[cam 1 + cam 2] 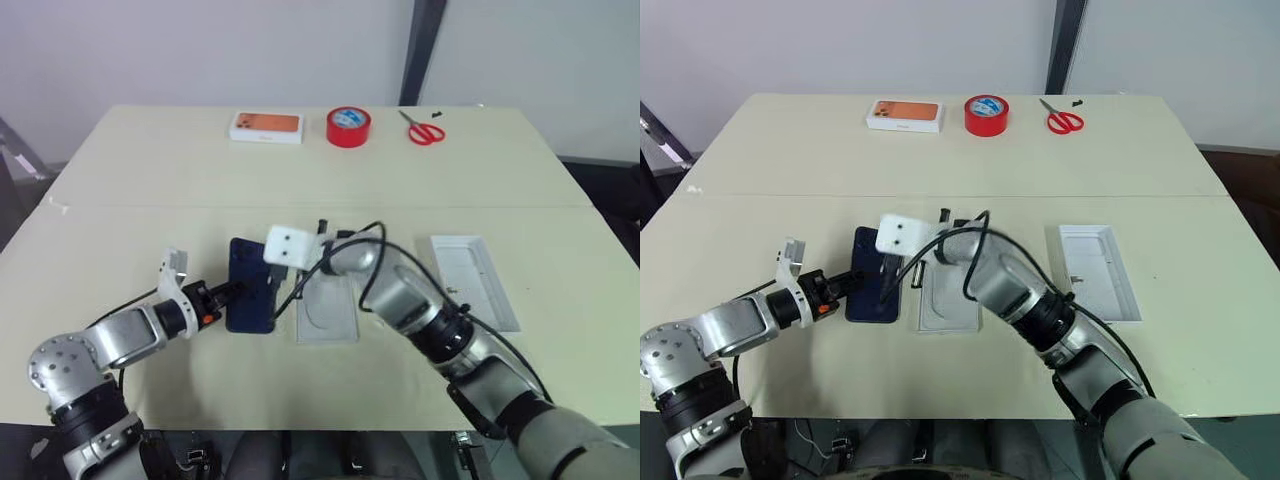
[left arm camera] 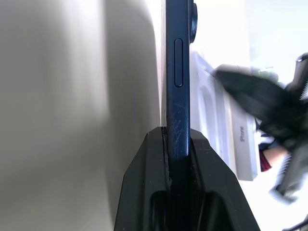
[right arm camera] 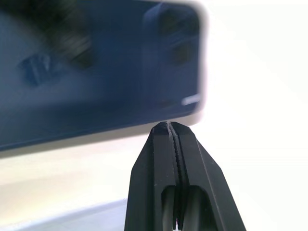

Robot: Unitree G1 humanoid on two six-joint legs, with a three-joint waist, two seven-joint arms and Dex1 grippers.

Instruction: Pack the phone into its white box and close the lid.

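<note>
phone in left hand

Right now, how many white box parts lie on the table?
3. A white insert lies just right of the phone. A white tray lies further right. The orange-topped white box sits at the far edge. The arms may hide another.

This looks like a lab or test room set up for robot trials. A plain cream table stands against bare white walls, with a dark post rising behind its far edge. Along that far edge lie a few staged props, well apart: an orange-topped box, a red tape roll and red scissors. Loose cables trail over the robot's arm.
</note>
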